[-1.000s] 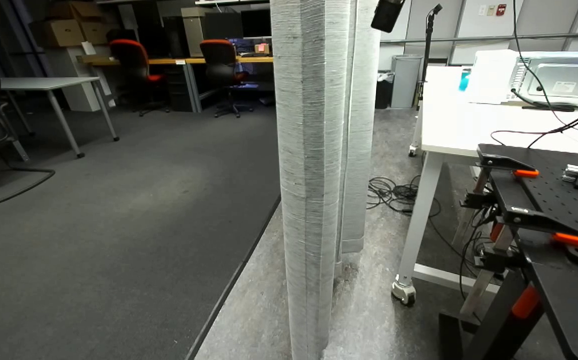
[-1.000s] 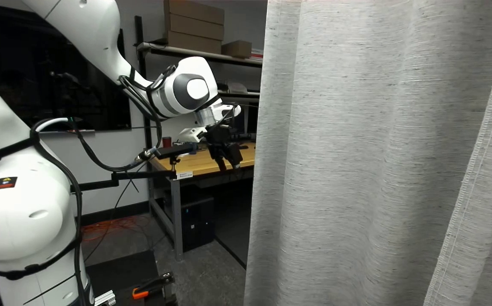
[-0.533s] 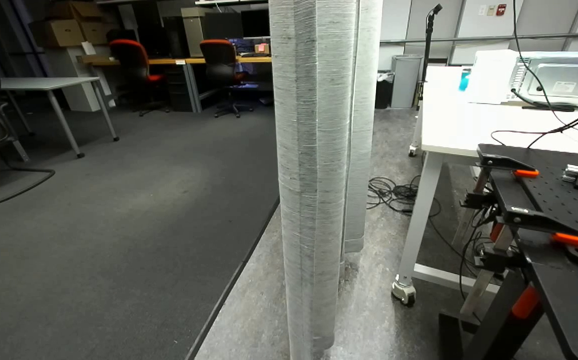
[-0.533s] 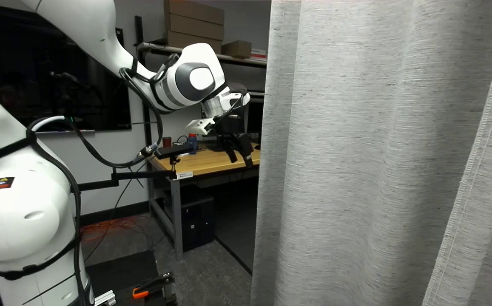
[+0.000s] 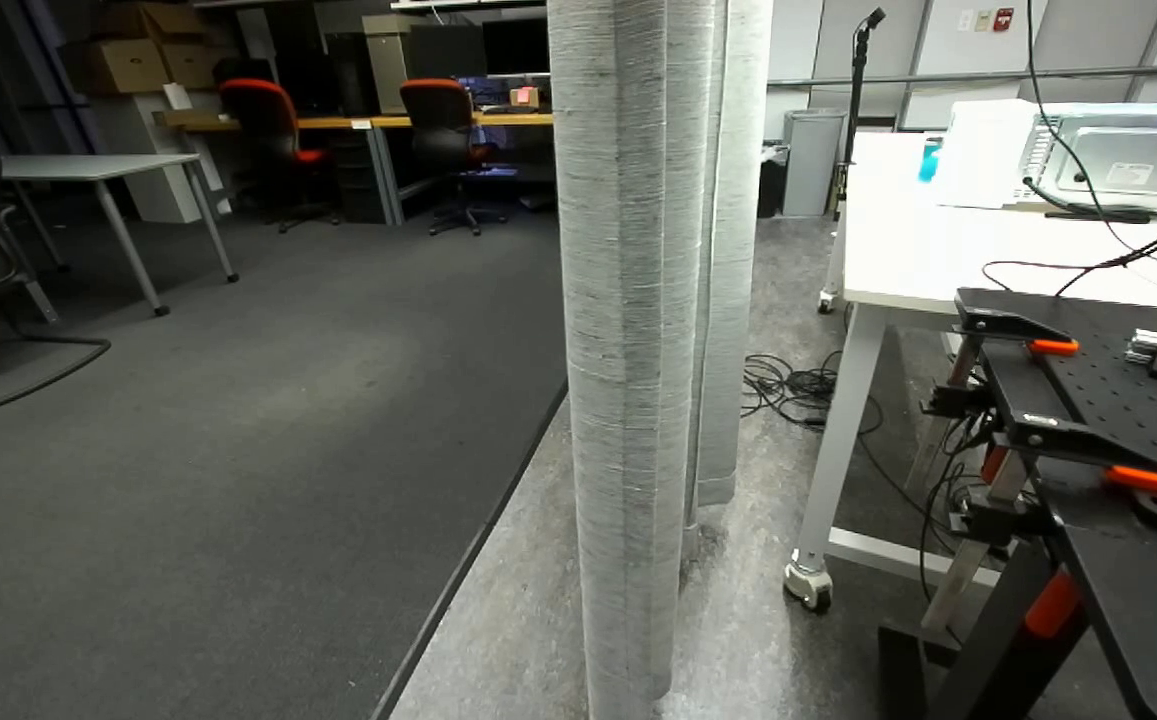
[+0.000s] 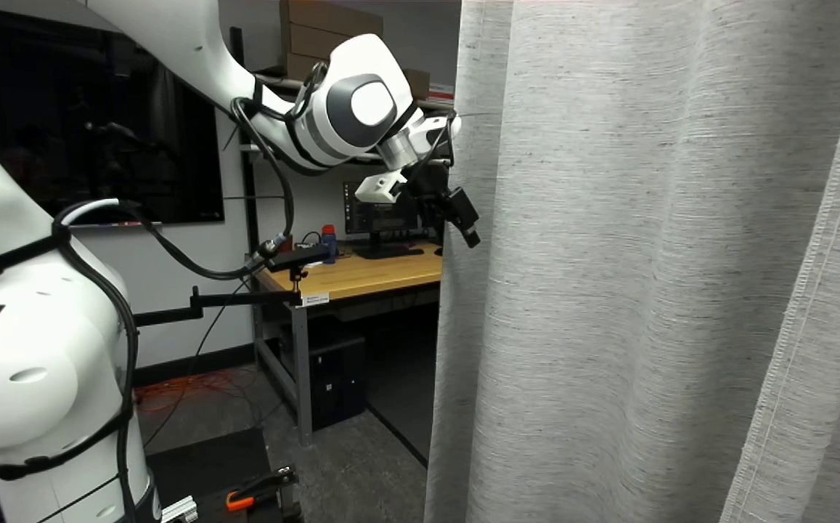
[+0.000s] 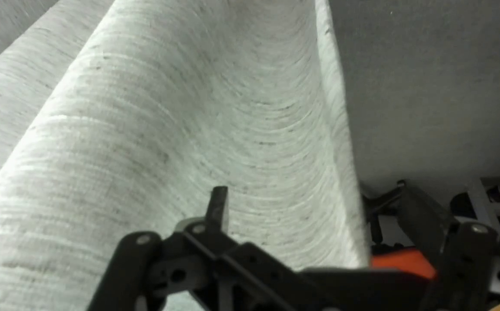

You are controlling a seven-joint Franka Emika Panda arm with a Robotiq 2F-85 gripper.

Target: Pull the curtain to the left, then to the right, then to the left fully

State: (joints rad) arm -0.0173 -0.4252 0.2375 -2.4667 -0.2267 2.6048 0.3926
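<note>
Curtain (image 6: 652,261), top out of frame

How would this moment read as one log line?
gripper: open | curtain: edge between fingers in wrist view | grip: not yet closed | touch: unclear

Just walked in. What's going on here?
A robot arm has its open gripper at the free edge of a hanging grey-white curtain. In the wrist view, that edge shows between the fingers, not clamped. Next it will probably grip and pull sideways; which pull of the left-right-left sequence that is, I can't tell.
</note>
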